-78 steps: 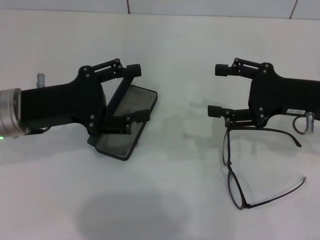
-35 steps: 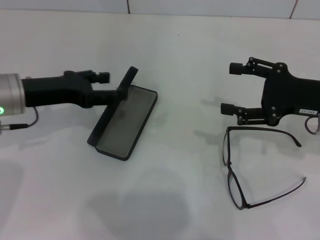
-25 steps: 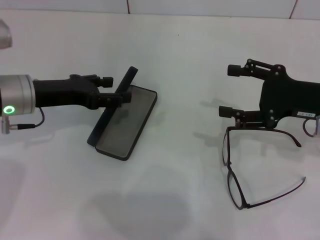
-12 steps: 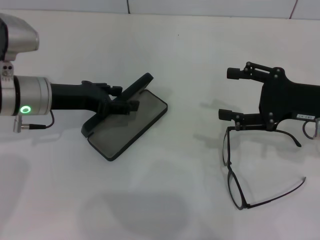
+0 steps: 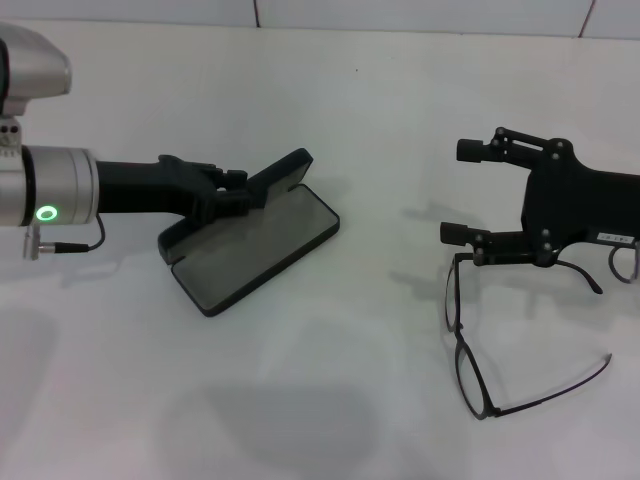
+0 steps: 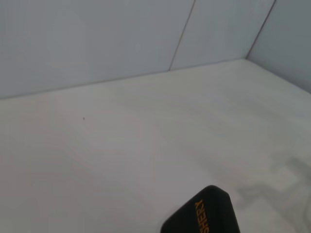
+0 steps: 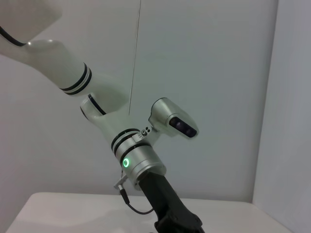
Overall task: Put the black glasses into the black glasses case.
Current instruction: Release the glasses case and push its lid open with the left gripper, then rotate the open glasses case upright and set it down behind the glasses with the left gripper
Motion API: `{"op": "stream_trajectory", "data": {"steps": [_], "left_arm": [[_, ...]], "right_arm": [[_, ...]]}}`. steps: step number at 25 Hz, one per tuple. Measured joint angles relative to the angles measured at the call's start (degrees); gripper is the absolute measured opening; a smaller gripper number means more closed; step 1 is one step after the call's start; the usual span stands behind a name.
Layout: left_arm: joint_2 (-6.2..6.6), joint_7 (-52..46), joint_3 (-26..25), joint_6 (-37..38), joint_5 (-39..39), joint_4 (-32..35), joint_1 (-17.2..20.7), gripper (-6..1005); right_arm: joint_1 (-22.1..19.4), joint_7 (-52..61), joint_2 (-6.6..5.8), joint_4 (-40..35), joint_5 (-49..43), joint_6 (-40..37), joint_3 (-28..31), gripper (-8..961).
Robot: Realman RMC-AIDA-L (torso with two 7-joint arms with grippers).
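The black glasses case (image 5: 262,245) lies open on the white table at the left, grey lining up, lid (image 5: 281,171) raised. My left gripper (image 5: 236,192) is closing on the lid's edge, reaching in from the left. The left wrist view shows only a corner of the lid (image 6: 204,217) with orange lettering. The black glasses (image 5: 454,295) lie unfolded on the table at the right, temple arms pointing right. My right gripper (image 5: 462,192) is open and empty, hovering just behind the glasses, its lower finger well above their frame.
The white table (image 5: 350,390) runs back to a pale wall. The right wrist view shows my left arm (image 7: 131,160) with its green light, against the wall.
The left gripper has turned its wrist and begun closing on the lid, and the case has swung round on the table, its far end now more to the right. The right gripper has barely moved.
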Motion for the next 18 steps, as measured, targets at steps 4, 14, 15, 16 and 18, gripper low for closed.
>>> {"op": "stream_trajectory", "data": {"steps": [4,14,15,16,18], "left_arm": [[0.06,0.63,0.00,0.00,-2.61,-0.09,0.12,422],[0.88,1.53,0.00,-0.08,-3.71,0.04,-1.37,251],[0.89,1.80,0.02,-0.08,-3.61,0.06,-1.57,239],[0.89,1.97,0.03,-0.09,-3.58,0.07,-1.64,227],[0.90,2.70,0.08,-0.09,-3.54,0.07,-1.97,215]], "right_arm": [[-0.58,0.00,0.07,-0.77,0.00,-0.13,0.00,869],[-1.81,-0.05,0.20,-1.15,0.02,-1.23,-0.22,868],[-1.96,-0.06,0.23,-1.17,0.02,-1.33,-0.19,868],[-1.99,-0.07,0.24,-1.18,0.01,-1.35,-0.19,868],[-2.17,-0.08,0.26,-1.20,0.01,-1.53,-0.11,868]]}}
